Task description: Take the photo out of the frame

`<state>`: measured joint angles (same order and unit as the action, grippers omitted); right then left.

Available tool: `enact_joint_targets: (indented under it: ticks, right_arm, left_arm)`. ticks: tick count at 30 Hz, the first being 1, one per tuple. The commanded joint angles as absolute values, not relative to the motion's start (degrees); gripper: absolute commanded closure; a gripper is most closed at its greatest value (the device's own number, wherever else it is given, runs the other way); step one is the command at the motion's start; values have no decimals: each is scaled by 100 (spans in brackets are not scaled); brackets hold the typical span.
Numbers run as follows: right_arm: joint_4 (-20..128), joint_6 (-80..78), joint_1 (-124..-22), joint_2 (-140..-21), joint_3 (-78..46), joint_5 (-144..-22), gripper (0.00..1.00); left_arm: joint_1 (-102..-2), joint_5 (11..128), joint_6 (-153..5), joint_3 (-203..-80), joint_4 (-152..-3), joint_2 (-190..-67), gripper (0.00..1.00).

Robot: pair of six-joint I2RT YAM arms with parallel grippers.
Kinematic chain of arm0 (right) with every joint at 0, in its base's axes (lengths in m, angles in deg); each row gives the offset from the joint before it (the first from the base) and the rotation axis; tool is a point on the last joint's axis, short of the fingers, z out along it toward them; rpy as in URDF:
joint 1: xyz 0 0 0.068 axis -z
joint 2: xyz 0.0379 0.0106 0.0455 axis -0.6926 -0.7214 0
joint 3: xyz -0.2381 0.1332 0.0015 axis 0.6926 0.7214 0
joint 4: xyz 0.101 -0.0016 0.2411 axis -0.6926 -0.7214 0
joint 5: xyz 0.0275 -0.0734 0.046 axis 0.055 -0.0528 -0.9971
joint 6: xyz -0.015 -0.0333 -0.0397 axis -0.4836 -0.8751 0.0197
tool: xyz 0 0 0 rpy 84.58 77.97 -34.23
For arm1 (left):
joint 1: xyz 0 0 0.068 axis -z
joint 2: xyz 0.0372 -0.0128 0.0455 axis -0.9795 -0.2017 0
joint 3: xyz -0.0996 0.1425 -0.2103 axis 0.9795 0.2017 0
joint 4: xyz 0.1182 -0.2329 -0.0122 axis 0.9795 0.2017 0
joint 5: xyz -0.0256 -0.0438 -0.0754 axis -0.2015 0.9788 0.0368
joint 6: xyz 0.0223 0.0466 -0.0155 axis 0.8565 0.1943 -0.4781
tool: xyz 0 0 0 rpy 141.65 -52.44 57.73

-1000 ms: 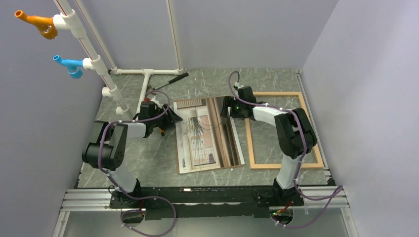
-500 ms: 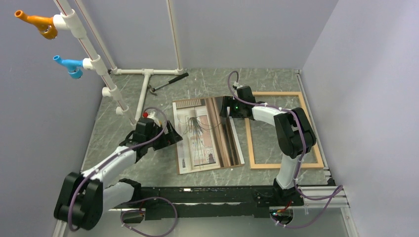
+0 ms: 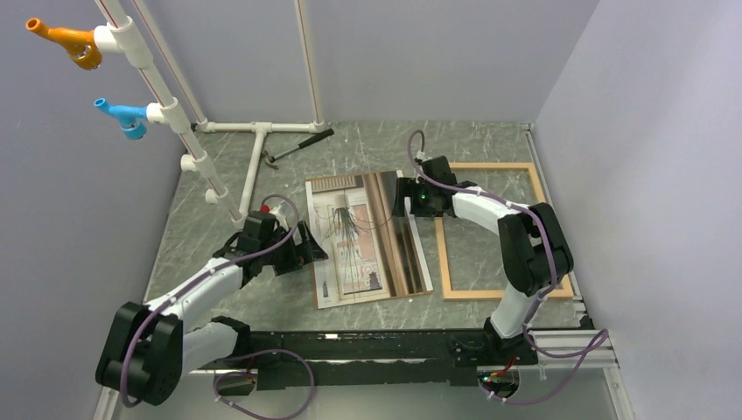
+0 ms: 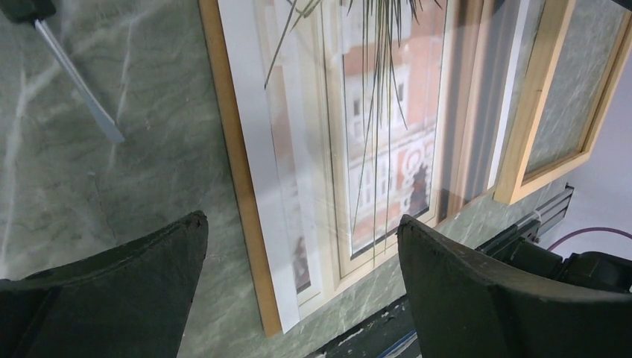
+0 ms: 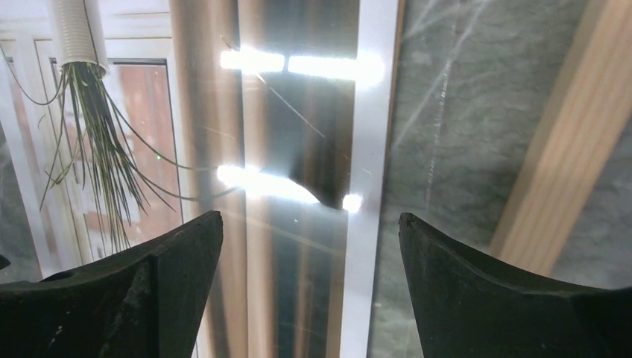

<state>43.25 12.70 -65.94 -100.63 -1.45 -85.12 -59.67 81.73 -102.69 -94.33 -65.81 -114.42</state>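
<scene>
The left gripper (image 4: 302,227) is released, its two dark fingers (image 4: 149,268) spread wide with nothing between them. It hangs low over the near left edge of the photo (image 3: 367,236), one finger above bare table (image 3: 219,175) and the other above the print. The right gripper (image 5: 309,224) is likewise released and empty. It is poised over the far right part of the photo, where the surface is glossy and throws back bright strips of light. Neither pincer touches the print as far as the views show, so nothing is holding it. The photo rests flat on the table between the two arms, face up, with its dark wispy plant and brown stripes plain to see. The frame (image 3: 443,262) lies flat just to the right of it, bare table showing inside its light wooden border. Whether the print's right edge touches the frame's left rail cannot be told. Judging from this, the print is already out of the frame. The spread jaws at opposite edges suggest a two-sided hold let go once the sheet was lying down. Little seems left beyond drawing the arms clear.
</scene>
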Motion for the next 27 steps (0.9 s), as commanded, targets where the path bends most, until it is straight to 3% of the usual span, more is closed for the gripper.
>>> enact_joint_targets:
  ticks: [1,7,14,27]
  right_arm:
    - [4087,1124,-6505,-9766,13,-8255,9]
    - [3965,971,-6500,-9920,109,-7912,6]
    - [4339,1119,-6474,-10119,263,-8672,7]
    - [5307,1743,-5920,-9419,974,-10316,22]
  left_arm:
    - [-5949,8206,-9989,-9943,-6645,-11862,0]
    - [-5928,8095,-9966,-10188,-6982,-12664,1]
    - [-5829,7791,-9920,-10288,-7163,-13232,8]
    - [-5536,7210,-9910,-10224,-7198,-13761,19]
